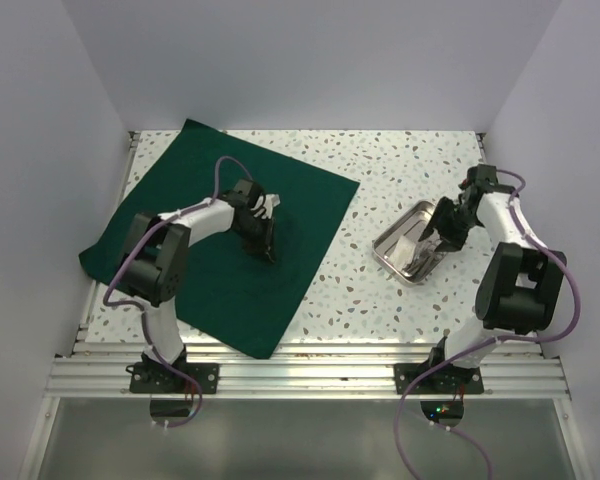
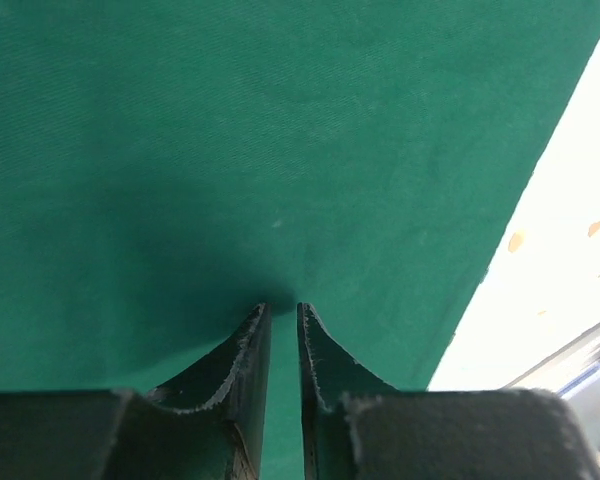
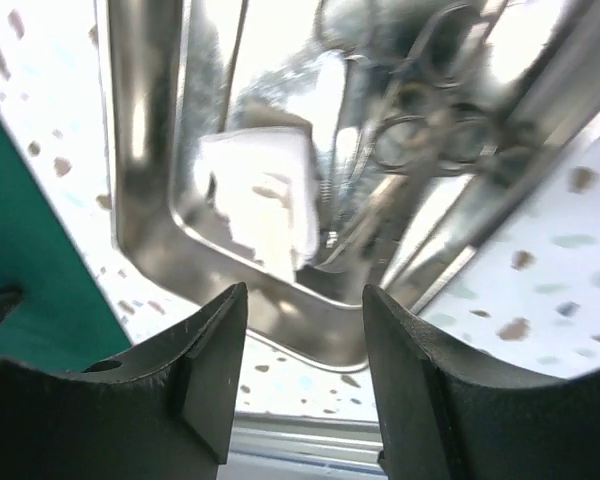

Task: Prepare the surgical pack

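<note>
Speckled tabletop (image 1: 380,290) carries the dark green cloth (image 1: 220,290), which lies spread flat as a large square on my left half, its near corner reaching the front edge. I have the left gripper (image 2: 280,308) tip-down on the cloth near its middle, its fingers parted only by a thin slit with no fabric visibly caught between them. Well apart on the right, the right gripper (image 3: 305,290) hangs with jaws wide and empty above the steel tray (image 3: 140,150), which holds a white folded pad (image 3: 265,195) and ring-handled instruments (image 3: 420,140).

Speckled table (image 1: 380,170) with green cloth (image 1: 230,290), steel tray (image 1: 385,252)
</note>
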Motion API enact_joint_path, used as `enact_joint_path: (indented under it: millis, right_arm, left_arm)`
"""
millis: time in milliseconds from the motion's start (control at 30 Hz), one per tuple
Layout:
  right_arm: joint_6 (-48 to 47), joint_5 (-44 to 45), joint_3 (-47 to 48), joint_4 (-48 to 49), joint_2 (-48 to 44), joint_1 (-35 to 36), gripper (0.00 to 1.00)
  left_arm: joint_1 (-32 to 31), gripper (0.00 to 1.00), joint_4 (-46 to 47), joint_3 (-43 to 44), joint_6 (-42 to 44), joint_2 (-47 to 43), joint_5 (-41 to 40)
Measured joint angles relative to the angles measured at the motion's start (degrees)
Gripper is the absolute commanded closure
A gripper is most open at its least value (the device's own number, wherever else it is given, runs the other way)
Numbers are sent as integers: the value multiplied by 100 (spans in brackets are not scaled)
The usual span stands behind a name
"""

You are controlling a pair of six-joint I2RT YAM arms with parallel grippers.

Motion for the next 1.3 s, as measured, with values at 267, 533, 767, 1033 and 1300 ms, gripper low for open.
enact_joint_path:
  millis: [267,533,767,1033,1300]
  right_arm:
    - [492,1493,251,-522,-55,-85,47]
    - [640,1779,208,-302,575,-474,53]
    - [758,1624,149,-92,1001,-474,66]
    - [911,1508,173,-81,1067,-470,100]
    - [881,1464,424,-260,1128,-472,100]
  left_arm:
    - [-251,67,-9,382,-44,295,61]
    - [-319,60,-2,1191,-133,667,-74]
    - [-387,59,33,1882,-160,1298,-92]
    - [-726,59,96,2540,-190,1753,-90]
    - [-1005,59,140,2946,-297,2063,68]
